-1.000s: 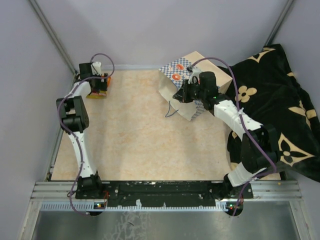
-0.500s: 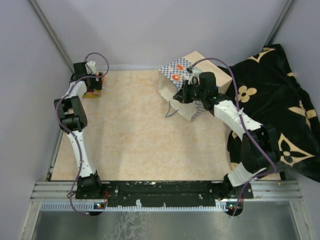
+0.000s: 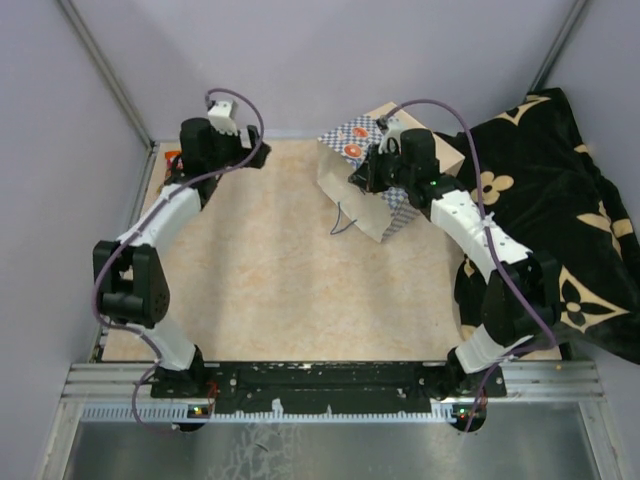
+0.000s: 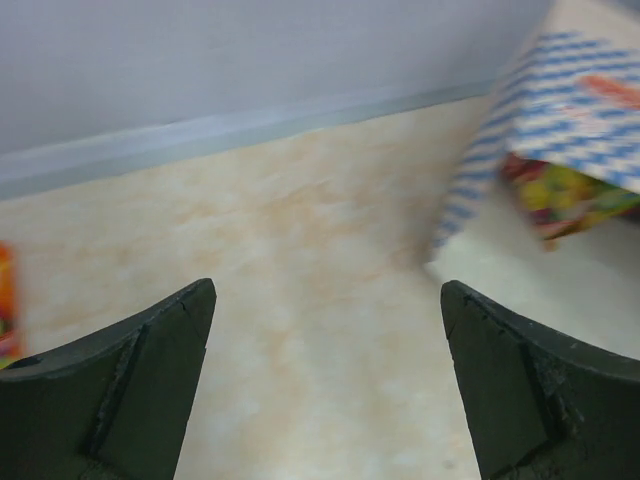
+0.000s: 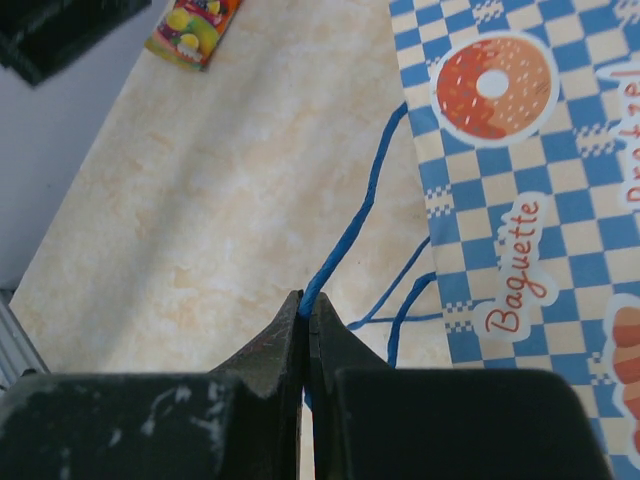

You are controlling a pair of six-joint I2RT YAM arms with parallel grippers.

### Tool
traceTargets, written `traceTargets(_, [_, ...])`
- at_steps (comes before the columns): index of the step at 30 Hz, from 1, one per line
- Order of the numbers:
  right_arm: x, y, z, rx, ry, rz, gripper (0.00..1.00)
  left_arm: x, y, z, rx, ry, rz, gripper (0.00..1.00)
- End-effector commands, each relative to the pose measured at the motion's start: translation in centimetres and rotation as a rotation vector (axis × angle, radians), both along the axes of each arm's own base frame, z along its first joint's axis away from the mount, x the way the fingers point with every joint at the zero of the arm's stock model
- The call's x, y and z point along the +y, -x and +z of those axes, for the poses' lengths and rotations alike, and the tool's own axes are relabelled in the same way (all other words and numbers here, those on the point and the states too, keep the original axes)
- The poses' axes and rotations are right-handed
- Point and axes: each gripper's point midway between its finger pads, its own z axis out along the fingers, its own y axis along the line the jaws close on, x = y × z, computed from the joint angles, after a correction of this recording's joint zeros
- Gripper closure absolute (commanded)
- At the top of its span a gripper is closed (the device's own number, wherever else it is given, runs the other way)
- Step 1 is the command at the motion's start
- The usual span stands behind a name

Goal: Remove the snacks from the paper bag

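Note:
The paper bag (image 3: 352,185) lies on its side at the back of the table; its checked side with donut motifs (image 5: 520,160) fills the right of the right wrist view. My right gripper (image 3: 362,176) (image 5: 305,300) is shut on one thin blue cord handle (image 5: 352,222) at the bag's top. Colourful snacks (image 4: 562,195) show inside the bag's mouth (image 4: 560,110). One orange snack (image 3: 172,156) (image 5: 195,25) lies flat in the far left corner. My left gripper (image 3: 252,152) (image 4: 328,300) hangs open and empty over bare table, left of the bag, facing its mouth.
A black cloth with gold flower marks (image 3: 560,220) is heaped along the right side, beside the right arm. Grey walls close in the back and left. A second blue cord (image 3: 343,220) trails onto the table in front of the bag.
My left arm has left the far left corner and swung right toward the bag with open jaws, leaving the orange snack behind. My right gripper keeps its pinch on the handle, shifted slightly back.

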Motion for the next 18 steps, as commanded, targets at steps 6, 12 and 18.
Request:
traceTargets(6, [-1.3,-3.1,9.6,-0.201,0.015,-0.125,1.0,-14.2,8.6,1.9,-0.138,0.691,-0.422,0.02])
traceTargets(12, [-1.6,-3.1,11.8,-0.225,0.0,-0.151,1.0,-21.4,11.1,0.2,-0.132,0.951,-0.638,0.04])
traceTargets(18, [-2.3,-2.3,11.8,-0.221,-0.003,-0.176,1.0,-25.5,9.5,-2.4,-0.151,0.984,-0.588,0.05])
